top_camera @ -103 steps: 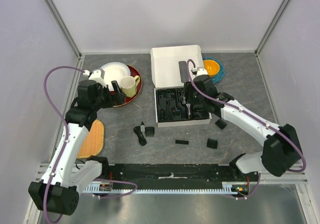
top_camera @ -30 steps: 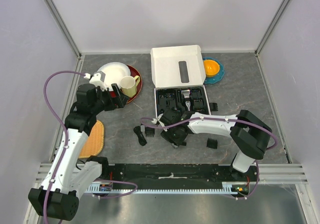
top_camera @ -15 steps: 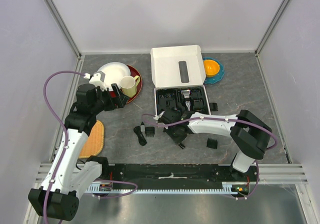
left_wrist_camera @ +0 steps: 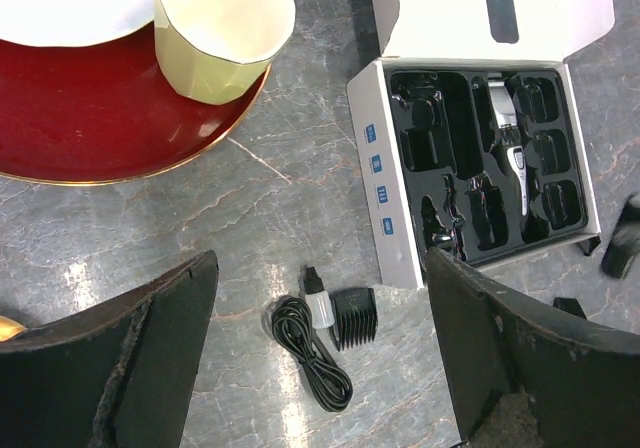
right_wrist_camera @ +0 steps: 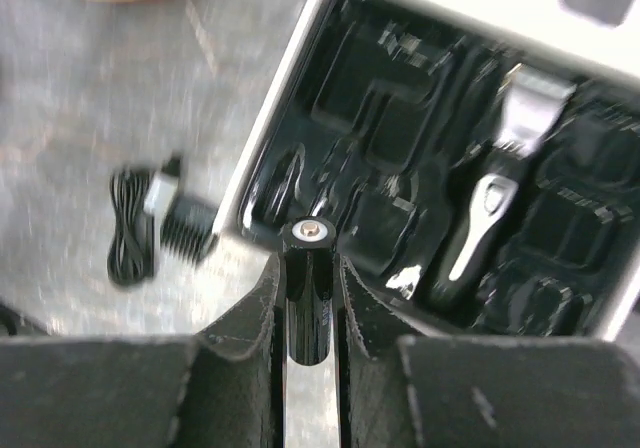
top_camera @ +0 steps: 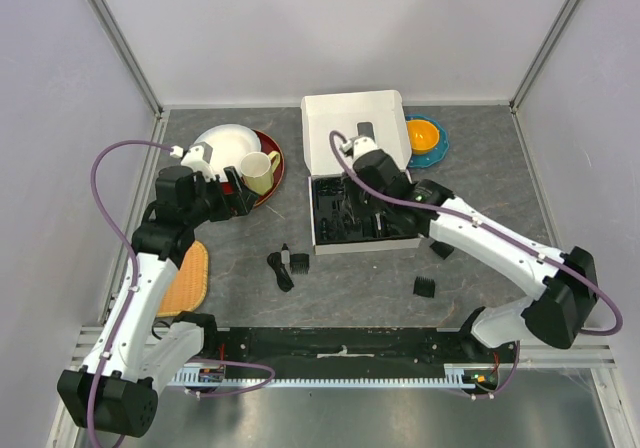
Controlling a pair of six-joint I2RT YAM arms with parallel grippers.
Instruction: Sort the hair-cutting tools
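Grey marbled tabletop point(top_camera: 350, 273) fills our overhead view, closed in by pale wall panels. At 12 o'clock from its centre we see the white box point(top_camera: 325, 138) with its lid thrown back and its black tray point(left_wrist_camera: 455, 118) facing up. The hair clipper point(left_wrist_camera: 512, 153) lies in a tray slot, its blade toward 12 o'clock. Our right gripper point(right_wrist_camera: 307, 268) hangs over that tray with its fingers point(right_wrist_camera: 255, 313) pinched tight on the thin black brush point(right_wrist_camera: 307, 308), which stands out between them and shows a small metal dot on its end. Our left gripper point(top_camera: 237, 192) sits at about 10 o'clock, jaws spread wide with nothing between them, just beside the yellow mug point(left_wrist_camera: 222, 28) standing on the red plate point(left_wrist_camera: 100, 118). At 7 o'clock from the box a coiled black cable point(left_wrist_camera: 310, 363) lies just beside a comb attachment point(left_wrist_camera: 352, 318). A second comb attachment point(top_camera: 440, 250) rests near the box's 4 o'clock corner, and a third comb attachment point(top_camera: 425, 287) lies at 6 o'clock from that one. An orange bowl point(top_camera: 423, 133) sits at 2 o'clock, touching the lid's edge, and a woven mat point(top_camera: 187, 276) lies at 8 o'clock.
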